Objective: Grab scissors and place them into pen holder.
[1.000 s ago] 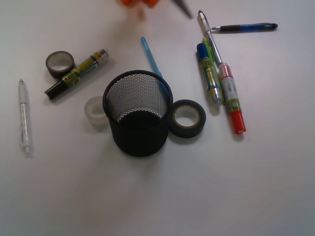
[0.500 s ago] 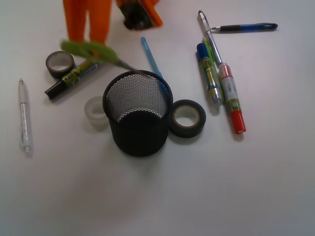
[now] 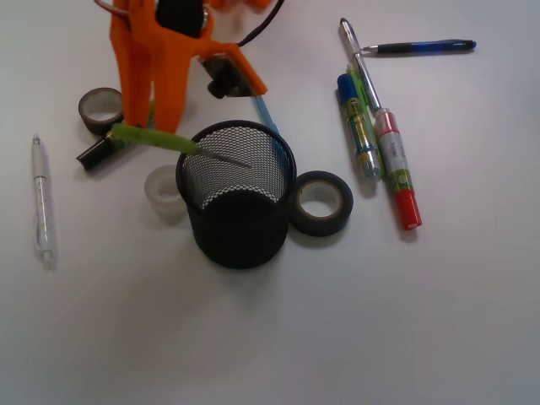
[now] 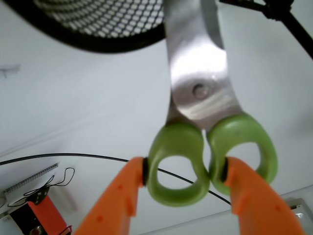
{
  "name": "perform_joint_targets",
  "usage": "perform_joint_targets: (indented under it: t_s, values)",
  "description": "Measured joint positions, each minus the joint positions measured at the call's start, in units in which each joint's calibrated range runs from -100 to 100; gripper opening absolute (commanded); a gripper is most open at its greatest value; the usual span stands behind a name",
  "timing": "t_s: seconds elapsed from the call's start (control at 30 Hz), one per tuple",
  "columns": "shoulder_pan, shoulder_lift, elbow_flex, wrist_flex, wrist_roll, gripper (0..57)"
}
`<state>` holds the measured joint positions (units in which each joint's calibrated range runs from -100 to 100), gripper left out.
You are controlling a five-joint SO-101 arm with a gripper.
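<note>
The scissors (image 3: pixel 160 139) have lime-green loop handles and short silver blades. They are held nearly level, and the blade tips reach over the open mouth of the pen holder (image 3: pixel 238 221), a black wire-mesh cup in mid-table. My orange gripper (image 3: pixel 150 126) hangs at the holder's upper left, shut on the green handles. From the wrist camera one gripper (image 4: pixel 185 169) finger presses the left loop of the scissors (image 4: pixel 200 93) from outside and the other sits in the right loop's opening. There the blades point toward the holder's mesh rim (image 4: pixel 98 29) at the top.
A black tape roll (image 3: pixel 321 202) touches the holder's right side and a translucent roll (image 3: pixel 163 192) sits at its left. A brown roll (image 3: pixel 99 106) and a white pen (image 3: pixel 40 201) lie further left. Several markers (image 3: pixel 380 139) and a blue pen (image 3: pixel 418 47) lie at the right.
The gripper has come down from the top edge into view with the scissors. The blades have moved from the holder's far rim to over its mouth.
</note>
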<state>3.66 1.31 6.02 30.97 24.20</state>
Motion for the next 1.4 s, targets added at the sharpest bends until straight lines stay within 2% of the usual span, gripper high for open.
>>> perform_joint_targets:
  t_s: [0.47,0.67,0.8,0.9,1.0,1.07,1.13,1.23,1.3,1.4]
  values:
    - [-1.92,-11.32,5.57,-0.09,-1.81,30.8]
    - [-0.89,-11.32,2.43,12.01,-15.68,30.8]
    - [-1.63,-11.32,-3.14,29.29,-27.69,30.7]
    - [-1.63,-12.72,-7.55,45.36,-37.22,27.9]
    - [-1.48,-18.9,-10.33,64.19,-50.79,27.1]
    - [-2.15,-22.13,-9.79,66.44,-55.73,27.1]
    - [-3.92,-35.8,-1.26,67.65,-63.3,27.0]
    - [-4.74,-50.52,12.22,67.65,-69.01,26.6]
    - [-6.81,-67.07,25.16,64.62,-69.6,26.5]
    - [-9.1,-77.35,33.24,59.09,-66.72,26.0]
